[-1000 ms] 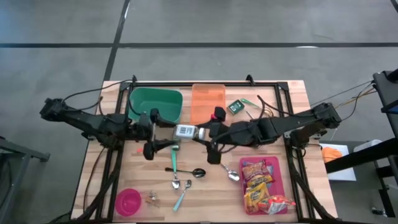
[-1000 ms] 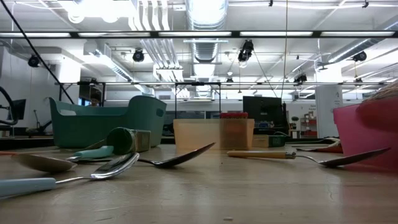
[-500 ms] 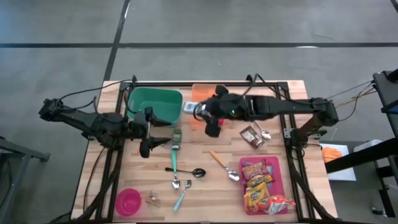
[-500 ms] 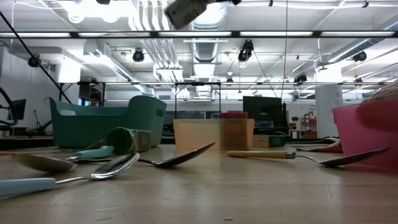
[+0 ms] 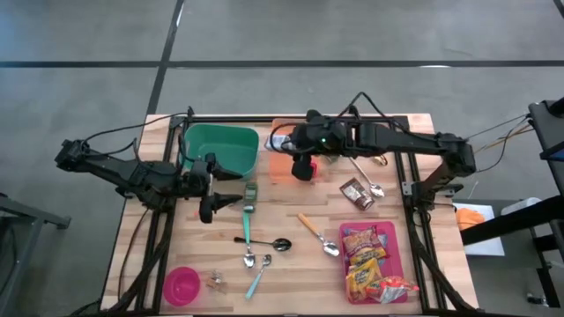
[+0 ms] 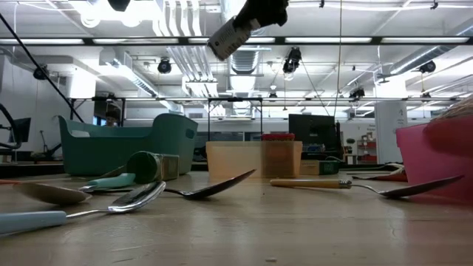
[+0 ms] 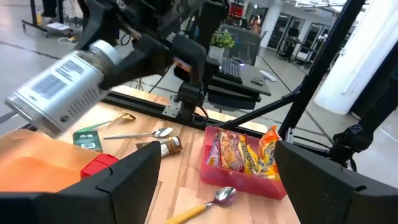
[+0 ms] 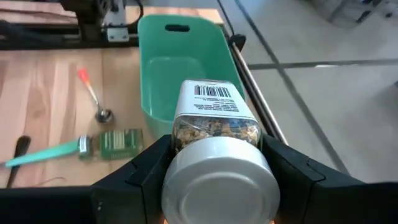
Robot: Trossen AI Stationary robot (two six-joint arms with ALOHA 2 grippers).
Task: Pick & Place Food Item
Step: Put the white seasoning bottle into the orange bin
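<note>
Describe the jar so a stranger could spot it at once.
Start at the green bin on the table's far side, with the orange tray beside it. Above that tray, the right pincer holds the jar in the air. It alone is off the table: silver lid, white barcode label, grainy food inside.

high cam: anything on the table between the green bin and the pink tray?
Yes. In the high view the orange tray sits right of the green bin; toward the pink tray lie a brown snack packet and an orange-handled spoon.
</note>
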